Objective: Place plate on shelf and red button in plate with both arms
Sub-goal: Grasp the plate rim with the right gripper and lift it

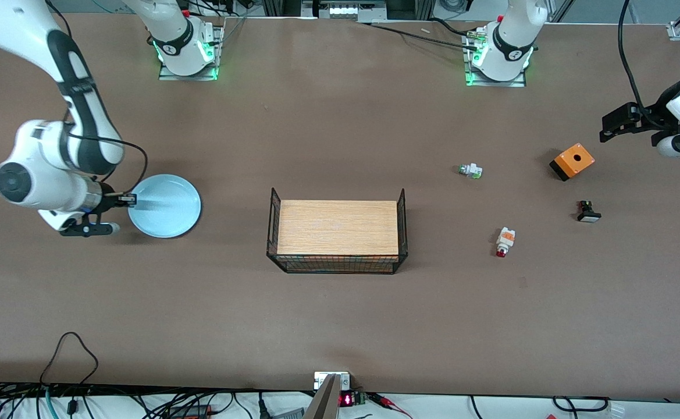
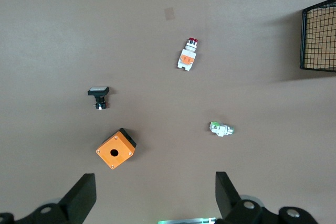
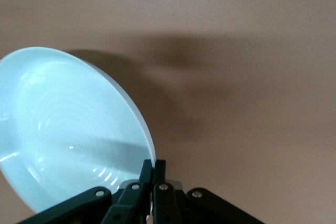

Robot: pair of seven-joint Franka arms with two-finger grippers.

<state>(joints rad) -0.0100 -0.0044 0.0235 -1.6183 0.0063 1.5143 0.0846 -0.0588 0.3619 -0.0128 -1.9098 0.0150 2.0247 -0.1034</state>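
Plate [image 1: 168, 205] is sitting toward the right arm's end of the table [image 1: 340, 326], with the right gripper [image 1: 125, 200] pinching its rim — in the right wrist view the fingers [image 3: 146, 173] are pressed together on the edge, and the plate [image 3: 63, 129] is looking tilted, so it is probably being lifted or is about to be. The basket [image 1: 337, 231] with its wooden floor is standing mid-table and is holding nothing, so neither item is placed yet, if that is the goal. The orange box [image 1: 572, 160] is lying toward the left arm's end, with the left gripper [image 1: 622, 121] hanging spread open in the air beside it. Red button [image 1: 505, 241] is lying untouched on the table, nearer the front camera than the green-tipped part [image 1: 471, 170] — the left arm's grasp is all to come. The black button [image 1: 588, 212] is resting near the box.
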